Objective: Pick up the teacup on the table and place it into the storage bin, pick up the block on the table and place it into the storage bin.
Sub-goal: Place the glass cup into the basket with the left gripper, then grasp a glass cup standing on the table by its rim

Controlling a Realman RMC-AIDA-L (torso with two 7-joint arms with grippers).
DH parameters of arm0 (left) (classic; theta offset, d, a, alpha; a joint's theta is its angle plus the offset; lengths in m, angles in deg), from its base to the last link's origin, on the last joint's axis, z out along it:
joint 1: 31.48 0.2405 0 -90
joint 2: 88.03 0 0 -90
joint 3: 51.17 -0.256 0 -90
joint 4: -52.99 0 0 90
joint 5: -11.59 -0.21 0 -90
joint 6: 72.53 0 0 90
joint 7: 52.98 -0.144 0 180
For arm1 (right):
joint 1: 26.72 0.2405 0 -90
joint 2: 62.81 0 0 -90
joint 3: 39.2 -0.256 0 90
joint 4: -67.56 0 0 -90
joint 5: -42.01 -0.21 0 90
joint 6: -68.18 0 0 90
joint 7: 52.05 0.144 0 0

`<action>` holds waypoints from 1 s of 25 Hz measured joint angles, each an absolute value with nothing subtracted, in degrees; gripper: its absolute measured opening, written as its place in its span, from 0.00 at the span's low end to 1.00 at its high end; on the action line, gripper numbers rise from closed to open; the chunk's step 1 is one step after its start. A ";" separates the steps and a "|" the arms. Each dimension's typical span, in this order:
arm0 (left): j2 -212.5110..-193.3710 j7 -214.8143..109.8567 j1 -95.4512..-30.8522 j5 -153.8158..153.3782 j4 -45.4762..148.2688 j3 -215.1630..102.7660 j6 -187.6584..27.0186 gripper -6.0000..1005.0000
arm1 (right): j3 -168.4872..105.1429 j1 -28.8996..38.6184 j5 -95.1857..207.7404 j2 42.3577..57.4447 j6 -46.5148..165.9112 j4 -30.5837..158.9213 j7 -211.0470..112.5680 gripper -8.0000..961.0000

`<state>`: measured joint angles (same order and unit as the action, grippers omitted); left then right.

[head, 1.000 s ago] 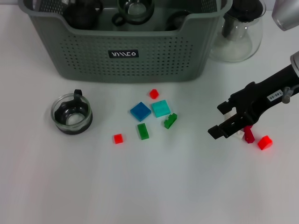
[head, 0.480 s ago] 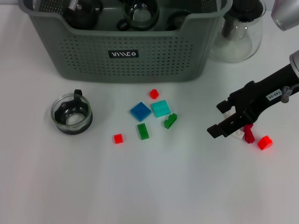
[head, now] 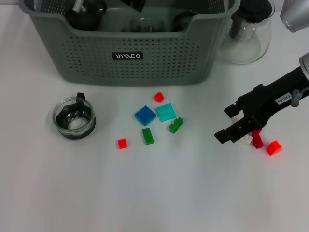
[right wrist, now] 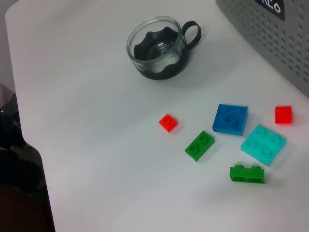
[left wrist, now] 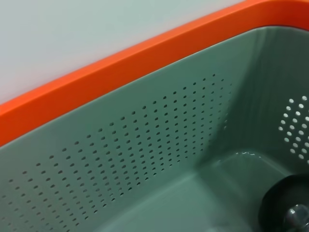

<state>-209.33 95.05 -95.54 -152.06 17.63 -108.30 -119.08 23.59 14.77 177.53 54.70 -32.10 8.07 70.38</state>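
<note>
Change in the storage bin point(head: 130, 58): half a second ago a glass cup showed in the middle of it; now a black part of my left arm point(head: 134, 4) sits over that spot at the back rim.
Left gripper: my fingers show in no view, so I cannot tell how my jaws stand; my wrist camera looks down inside the bin at its perforated wall point(left wrist: 145, 159).
Right gripper point(head: 235, 125): unchanged, low over the table at my right, jaws spread and holding nothing, beside a dark red block point(head: 257, 140).
Teacups: one on the table, a glass teacup point(head: 74, 118) with a dark base, upright at my left, well apart from the bin.
Blocks in the centre: six — two small red point(head: 122, 143), two green point(head: 147, 136), one blue point(head: 145, 115), one turquoise point(head: 166, 112) — all near the bin's front.
Blocks by my right gripper: a bright red one point(head: 273, 147), the dark red one and a white one.
Pitchers: one glass pitcher point(head: 246, 34), just right of the bin.
</note>
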 joint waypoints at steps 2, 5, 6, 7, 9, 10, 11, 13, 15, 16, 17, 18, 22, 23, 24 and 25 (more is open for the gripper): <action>-209.50 94.95 -95.25 -152.06 16.86 -108.45 -119.58 0.14 | 23.62 14.77 177.54 54.70 -32.11 8.07 70.38 0.98; -209.79 94.83 -94.26 -152.06 14.19 -109.28 -121.48 0.21 | 23.64 14.70 177.55 54.70 -32.11 8.07 70.37 0.98; -209.89 94.82 -93.88 -152.06 13.00 -109.66 -122.36 0.25 | 23.64 14.67 177.55 54.70 -32.11 8.07 70.37 0.98; -209.97 94.81 -93.38 -152.06 11.30 -110.00 -123.63 0.28 | 23.64 14.64 177.54 54.67 -32.11 8.06 70.37 0.98; -210.02 94.82 -92.13 -151.99 6.97 -110.15 -126.25 0.35 | 23.64 14.61 177.55 54.65 -32.11 8.07 70.37 0.98; -210.03 94.87 -91.43 -151.80 4.66 -110.09 -127.79 0.39 | 23.65 14.60 177.54 54.65 -32.09 8.06 70.37 0.98; -210.02 94.99 -90.46 -151.54 1.70 -109.95 -129.52 0.44 | 23.64 14.55 177.54 54.64 -32.10 8.07 70.35 0.98; -210.07 95.21 -88.08 -150.36 -5.02 -109.82 -133.19 0.54 | 23.64 14.46 177.54 54.59 -32.10 8.07 70.22 0.98; -210.18 95.29 -85.03 -148.37 -12.65 -109.74 -136.44 0.64 | 23.57 14.39 177.54 54.55 -32.13 8.07 70.07 0.98; -210.22 95.28 -83.73 -147.19 -15.75 -109.68 -137.82 0.66 | 23.47 14.36 177.53 54.54 -32.17 8.07 69.96 0.98; -210.28 95.09 -82.16 -145.46 -19.26 -109.37 -139.40 0.68 | 23.33 14.33 177.54 54.53 -32.25 8.06 69.88 0.98; -210.32 94.49 -80.61 -143.24 -22.71 -108.84 -141.05 0.69 | 23.28 14.31 177.54 54.53 -32.27 8.07 69.81 0.98; -210.72 86.02 -75.10 -128.53 -32.35 -105.09 -150.52 0.76 | 23.22 14.18 177.54 54.59 -32.25 8.07 69.67 0.98; -210.83 83.51 -74.13 -125.29 -33.49 -104.08 -152.92 0.78 | 23.21 14.18 177.54 54.62 -32.24 8.07 69.64 0.98; -210.99 79.38 -72.71 -120.87 -34.64 -102.90 -157.07 0.80 | 23.20 14.17 177.54 54.67 -32.26 8.07 69.63 0.98; -211.01 76.59 -71.70 -118.20 -35.41 -102.30 -160.18 0.81 | 23.20 14.17 177.54 54.72 -32.27 8.07 69.64 0.98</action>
